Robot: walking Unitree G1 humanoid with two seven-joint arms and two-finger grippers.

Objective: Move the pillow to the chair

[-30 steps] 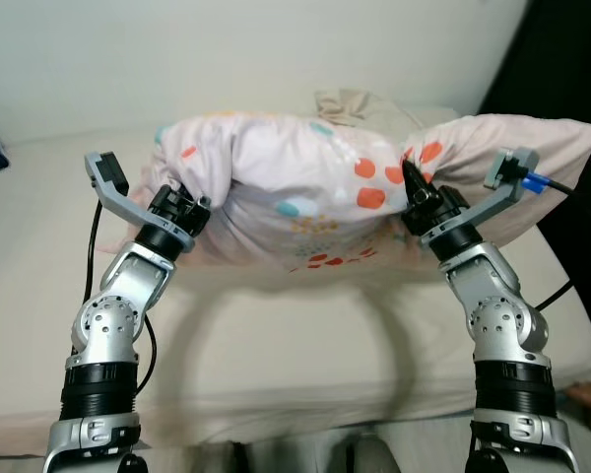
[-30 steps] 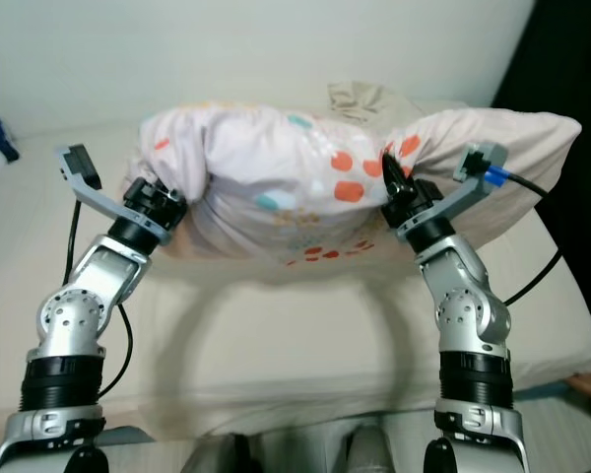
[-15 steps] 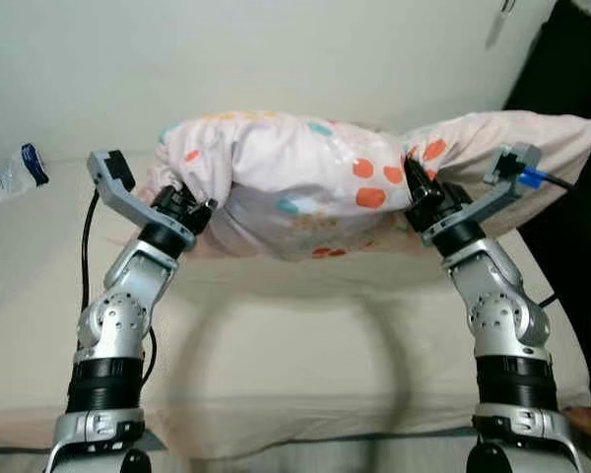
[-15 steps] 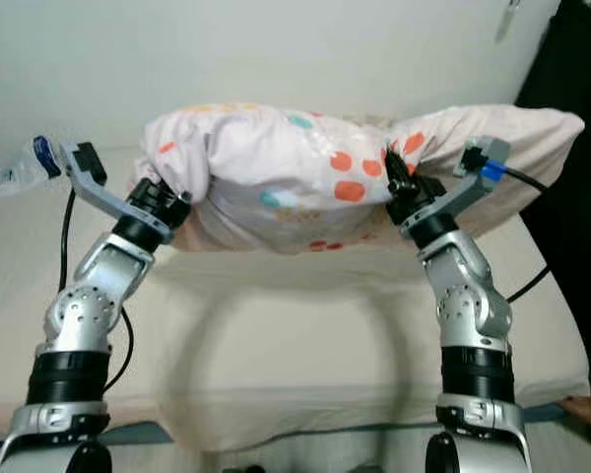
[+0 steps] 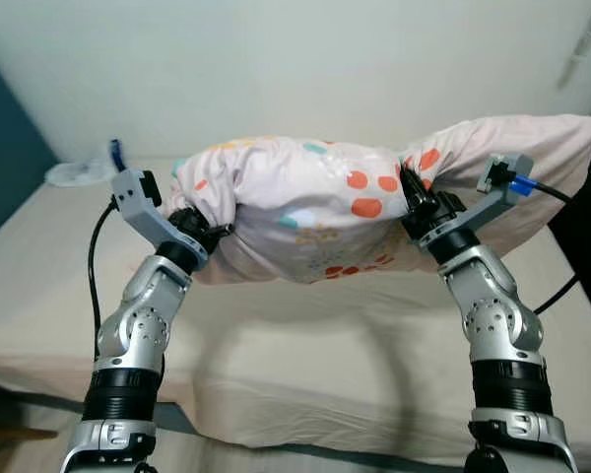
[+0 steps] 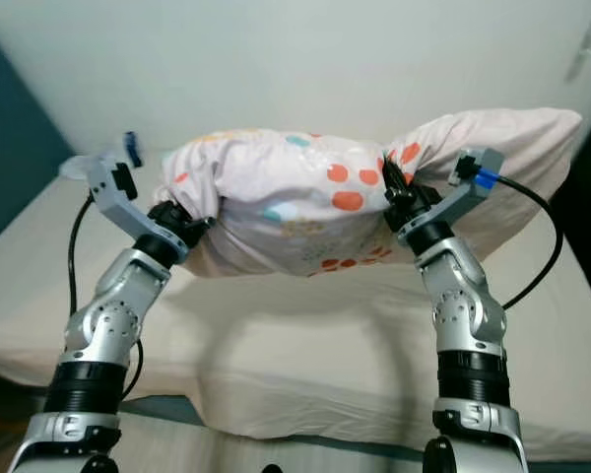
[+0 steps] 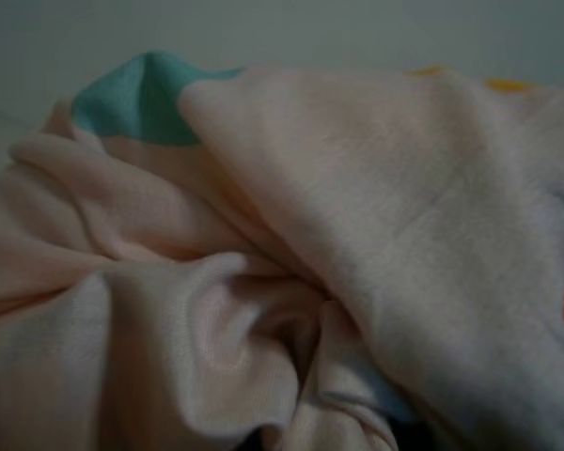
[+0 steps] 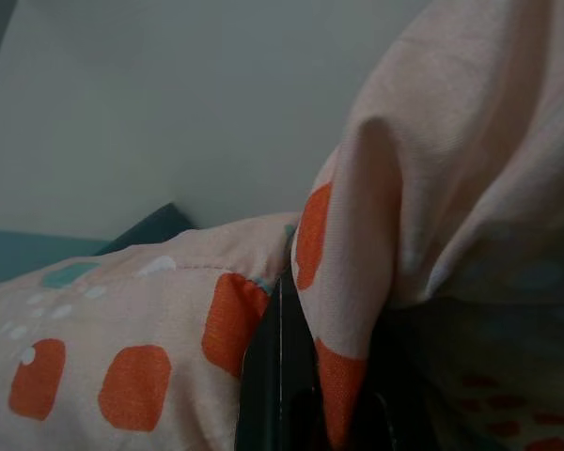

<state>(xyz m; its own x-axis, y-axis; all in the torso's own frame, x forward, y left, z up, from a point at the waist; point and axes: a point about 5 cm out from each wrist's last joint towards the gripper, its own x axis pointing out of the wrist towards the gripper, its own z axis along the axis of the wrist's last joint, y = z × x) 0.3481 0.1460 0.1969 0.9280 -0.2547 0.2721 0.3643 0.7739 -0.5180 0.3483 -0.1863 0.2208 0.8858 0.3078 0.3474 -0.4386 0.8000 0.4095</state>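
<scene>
- Holding the pillow (image 5: 315, 212) up in the air over the bed (image 5: 305, 345), left claw gripping its left end, right claw just right of its middle.
- Left claw (image 5: 217, 233) is clamped on the pillow's left end; fabric bunches around it, and the left wrist view shows crumpled pink cloth with a teal patch (image 7: 132, 99) at the upper left, away from the fingers.
- Right claw (image 5: 411, 193) is clamped on a fold of the pillow right of its middle; in the right wrist view a black finger (image 8: 277, 376) sits pressed between orange-spotted folds.
- Pillow is pale pink with orange and teal spots, stretched sideways between the two claws, its middle sagging a bit, its right end sticking out past the right claw.
- Pillow is clear of the mattress, its shadow falling on the sheet below.
- Cream bed sits under both arms, a white wall (image 5: 276, 69) behind.
- A clear plastic item with a blue part (image 5: 84, 169) lies on the bed's far left corner, well apart from the pillow.
</scene>
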